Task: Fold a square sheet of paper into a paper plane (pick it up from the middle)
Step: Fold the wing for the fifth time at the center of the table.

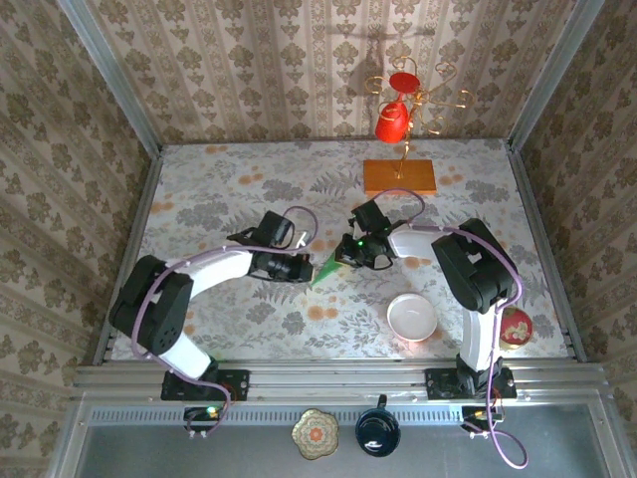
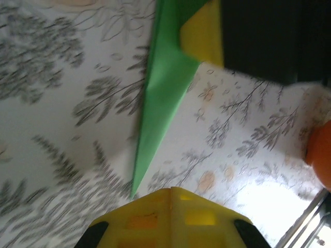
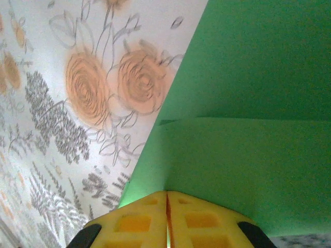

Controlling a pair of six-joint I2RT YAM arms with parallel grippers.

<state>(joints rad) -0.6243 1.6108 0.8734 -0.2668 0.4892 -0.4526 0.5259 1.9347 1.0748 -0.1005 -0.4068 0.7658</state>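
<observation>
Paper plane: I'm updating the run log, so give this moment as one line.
paper plane: green, narrow pointed fold | right gripper: slightly open over it | left gripper: shut, near its tip

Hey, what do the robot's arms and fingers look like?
The left arm and right arm both have white links between bulky black joints, each with a lavender cable looping along it. The fingers are bright yellow plastic with square recesses and black bases.
</observation>
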